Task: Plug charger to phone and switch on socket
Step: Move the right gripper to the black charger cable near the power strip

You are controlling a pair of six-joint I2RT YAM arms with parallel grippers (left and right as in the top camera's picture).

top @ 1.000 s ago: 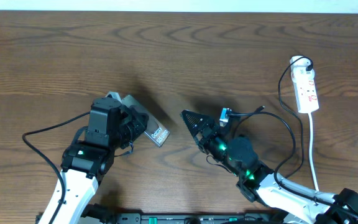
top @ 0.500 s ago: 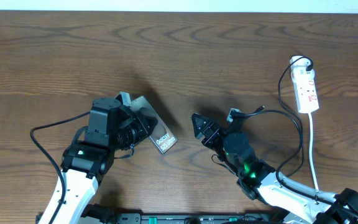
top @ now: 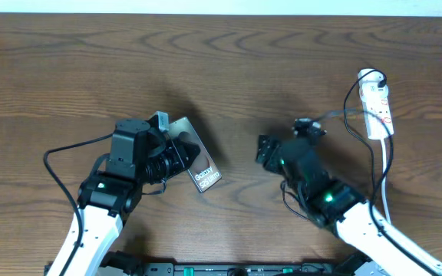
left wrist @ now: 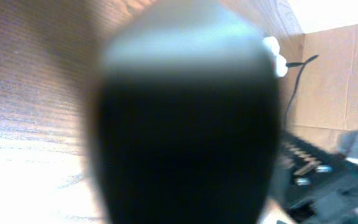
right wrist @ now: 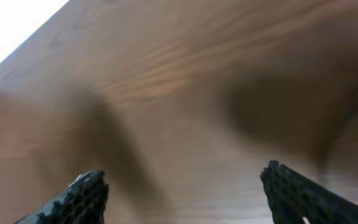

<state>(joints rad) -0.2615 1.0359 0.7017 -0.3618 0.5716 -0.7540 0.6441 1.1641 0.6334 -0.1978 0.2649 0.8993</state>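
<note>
Wooden tabletop (top: 206,61) is carrying the socket (top: 377,105) at far right.
Left claw (top: 179,150) is clamping the phone (top: 204,175) left of centre; right claw (right wrist: 188,193) is gaping wide, empty; charger (top: 348,101) is trailing from the socket.

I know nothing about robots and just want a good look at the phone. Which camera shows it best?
The overhead view: the phone sits in the left gripper, its white Galaxy text readable. The left wrist view has it only as a dark blur filling the middle of the frame. The right wrist view shows no phone, just the table.
</note>
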